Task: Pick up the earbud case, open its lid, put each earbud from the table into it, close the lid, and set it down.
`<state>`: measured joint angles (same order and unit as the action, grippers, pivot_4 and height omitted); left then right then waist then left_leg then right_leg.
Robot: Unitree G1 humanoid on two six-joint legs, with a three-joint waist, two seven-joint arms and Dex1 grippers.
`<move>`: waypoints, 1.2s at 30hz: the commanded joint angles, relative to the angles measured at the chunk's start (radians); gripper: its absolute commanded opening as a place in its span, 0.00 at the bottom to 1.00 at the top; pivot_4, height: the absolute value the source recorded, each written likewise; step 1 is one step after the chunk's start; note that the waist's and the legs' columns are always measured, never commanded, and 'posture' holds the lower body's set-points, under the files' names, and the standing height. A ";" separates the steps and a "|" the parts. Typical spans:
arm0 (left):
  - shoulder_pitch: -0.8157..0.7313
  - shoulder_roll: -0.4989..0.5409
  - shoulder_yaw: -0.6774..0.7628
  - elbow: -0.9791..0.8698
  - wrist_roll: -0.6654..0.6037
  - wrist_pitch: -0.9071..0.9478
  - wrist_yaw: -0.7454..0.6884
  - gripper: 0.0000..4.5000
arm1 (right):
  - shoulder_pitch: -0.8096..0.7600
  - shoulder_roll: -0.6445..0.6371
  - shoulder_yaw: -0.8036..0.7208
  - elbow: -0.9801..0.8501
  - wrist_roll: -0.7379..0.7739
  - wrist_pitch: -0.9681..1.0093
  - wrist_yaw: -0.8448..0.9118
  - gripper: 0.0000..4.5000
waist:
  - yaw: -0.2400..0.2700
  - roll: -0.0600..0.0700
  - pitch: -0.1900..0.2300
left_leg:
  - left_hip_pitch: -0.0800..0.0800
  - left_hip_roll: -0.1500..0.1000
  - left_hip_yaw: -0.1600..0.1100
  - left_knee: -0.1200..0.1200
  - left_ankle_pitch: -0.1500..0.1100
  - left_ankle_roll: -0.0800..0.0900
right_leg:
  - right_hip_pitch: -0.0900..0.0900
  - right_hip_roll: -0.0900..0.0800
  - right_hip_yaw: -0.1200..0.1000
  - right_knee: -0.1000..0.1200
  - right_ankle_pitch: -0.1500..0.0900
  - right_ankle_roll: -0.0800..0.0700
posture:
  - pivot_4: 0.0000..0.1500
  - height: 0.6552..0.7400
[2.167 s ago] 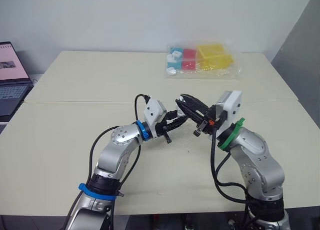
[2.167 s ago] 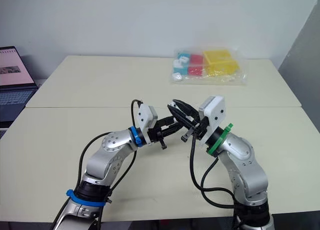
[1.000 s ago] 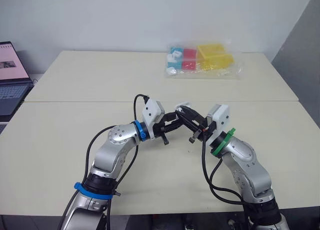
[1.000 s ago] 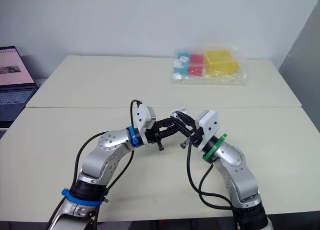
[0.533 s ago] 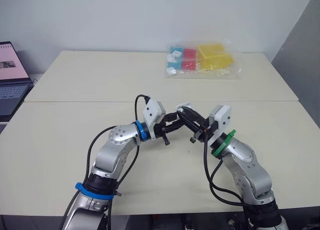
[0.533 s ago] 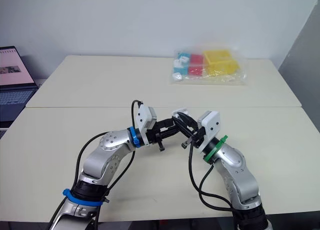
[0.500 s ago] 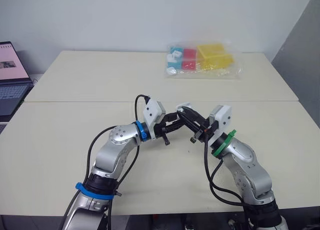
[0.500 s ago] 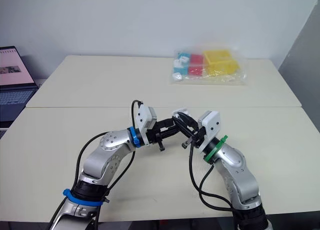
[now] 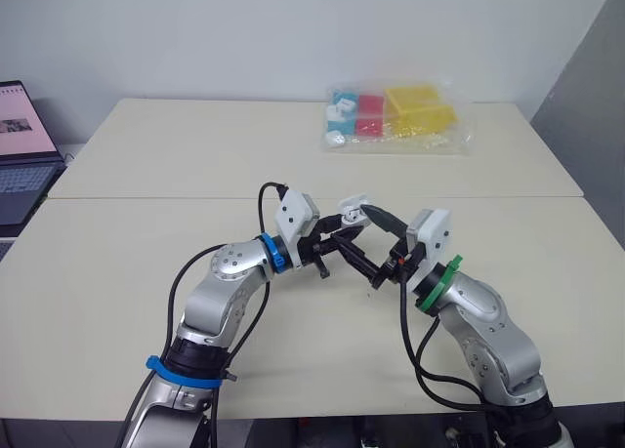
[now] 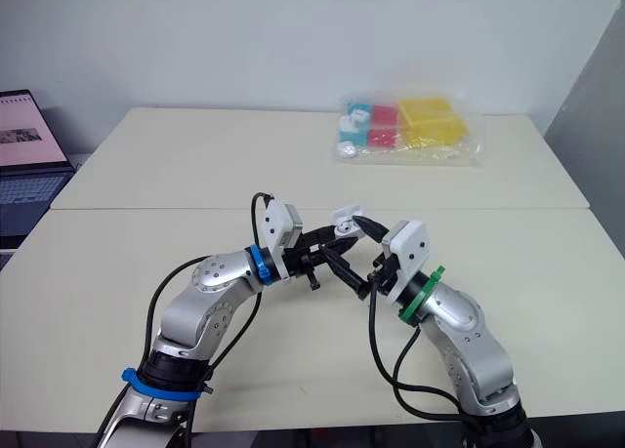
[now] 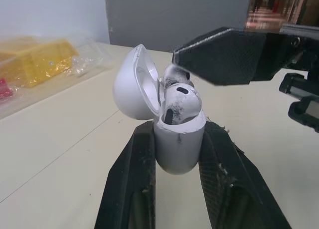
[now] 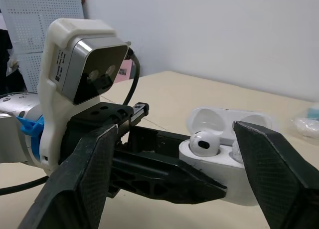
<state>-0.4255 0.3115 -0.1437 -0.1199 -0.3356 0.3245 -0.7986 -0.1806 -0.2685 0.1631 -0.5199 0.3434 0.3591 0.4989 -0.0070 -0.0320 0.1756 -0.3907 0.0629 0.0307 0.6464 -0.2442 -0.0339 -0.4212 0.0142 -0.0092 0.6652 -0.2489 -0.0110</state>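
My left gripper (image 9: 342, 236) is shut on the white earbud case (image 11: 178, 139), holding its body upright above the table between both fingers (image 11: 130, 184). The lid (image 11: 135, 92) stands hinged open. Two white earbuds (image 11: 180, 102) sit in the case's sockets. My right gripper (image 9: 354, 230) is open, its fingers (image 12: 87, 184) spread wide to either side of the case (image 12: 224, 161) with nothing gripped between them. One right finger (image 11: 224, 57) hovers just over the earbuds. The two grippers meet over the middle of the near table.
A clear plastic bag of coloured blocks (image 9: 395, 116) lies right of the middle of the back table. An open laptop (image 9: 24, 150) sits off the left edge. A seam (image 9: 146, 198) runs between the two tables.
My right gripper has gone from nearly shut at the top of the case to wide open, its fingers now apart around it. The left gripper keeps its grip, shifted slightly.
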 commanded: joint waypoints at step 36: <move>0.013 0.043 -0.085 -0.067 0.020 -0.109 -0.145 0.18 | -0.674 -0.526 0.098 0.289 0.147 0.456 0.655 0.00 | 0.004 0.001 0.001 | -0.004 0.000 0.000 0.000 0.000 0.001 | -0.003 0.000 0.000 -0.001 -0.001 -0.002 | 1.00 1.00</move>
<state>-0.4046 0.3561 -0.2340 -0.1502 -0.3093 0.2285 -0.9519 -0.8575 -0.7831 0.2918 -0.1907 0.4723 0.8101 1.1322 -0.0034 -0.0314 0.1764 -0.3945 0.0632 0.0307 0.6462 -0.2444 -0.0334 -0.4245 0.0142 -0.0096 0.6641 -0.2498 -0.0127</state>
